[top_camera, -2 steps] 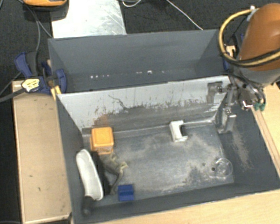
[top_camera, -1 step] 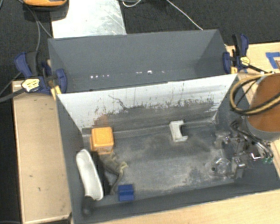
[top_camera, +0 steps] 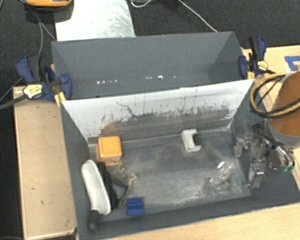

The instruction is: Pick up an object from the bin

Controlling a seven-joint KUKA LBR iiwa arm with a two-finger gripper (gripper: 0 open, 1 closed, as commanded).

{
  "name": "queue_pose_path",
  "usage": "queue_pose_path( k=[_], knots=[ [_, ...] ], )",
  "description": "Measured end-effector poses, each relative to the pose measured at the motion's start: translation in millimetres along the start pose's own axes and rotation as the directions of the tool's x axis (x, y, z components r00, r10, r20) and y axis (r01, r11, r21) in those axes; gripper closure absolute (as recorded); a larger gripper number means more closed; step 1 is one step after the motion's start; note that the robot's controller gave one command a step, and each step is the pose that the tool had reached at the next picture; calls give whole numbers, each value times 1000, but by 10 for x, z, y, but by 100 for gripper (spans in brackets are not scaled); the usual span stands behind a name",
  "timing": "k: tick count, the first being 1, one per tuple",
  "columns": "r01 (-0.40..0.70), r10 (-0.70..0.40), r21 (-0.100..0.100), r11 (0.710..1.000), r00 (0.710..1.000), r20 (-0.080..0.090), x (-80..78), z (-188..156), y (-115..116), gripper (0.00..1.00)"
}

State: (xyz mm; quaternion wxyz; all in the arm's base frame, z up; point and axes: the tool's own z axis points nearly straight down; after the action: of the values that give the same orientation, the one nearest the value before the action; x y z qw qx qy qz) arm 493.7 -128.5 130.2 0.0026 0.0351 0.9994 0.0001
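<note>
Picking stage: approach, by the look of it; nothing lifted yet, no thing seen between the jaws
Gripper (top_camera: 255, 166): low inside the bin (top_camera: 164, 177), close against the right wall, toward the front right corner
Jaws: cannot tell whether wide or narrow, hidden among dark wrist parts
Clear crumpled piece (top_camera: 223, 173): nearest thing, on the bin floor just beside the gripper, on the side away from the right wall; not under the jaws, apparently apart from them; likeliest candidate, as a judgement only
White bracket (top_camera: 190, 140): mid floor, near the back wall, well apart from the gripper
Orange block (top_camera: 110, 148): back left corner
White oblong piece (top_camera: 96, 188): lying along the left wall
Blue block (top_camera: 134, 205): at the front wall, toward the front left corner
Dark tangle (top_camera: 120, 182): just beside the white oblong piece, kind unclear
Next move: probably a shift off the right wall toward the bin's middle to centre over the clear crumpled piece, jaws spread enough to straddle it, then down and close
Risk: thin see-through material, likely to crush or slip out
</note>
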Motion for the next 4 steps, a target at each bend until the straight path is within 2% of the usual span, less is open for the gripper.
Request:
queue_pose_path(
  k=[1,2,3,4],
  knots=[
    [491,-491,0,871,871,-1,95,271,55,0],
    [128,-128,0,992,992,0,59,604,365,0],
    [756,-756,6,655,655,7,116,579,331,100],
    [798,-799,7,602,602,7,124,579,327,100]
  ],
)
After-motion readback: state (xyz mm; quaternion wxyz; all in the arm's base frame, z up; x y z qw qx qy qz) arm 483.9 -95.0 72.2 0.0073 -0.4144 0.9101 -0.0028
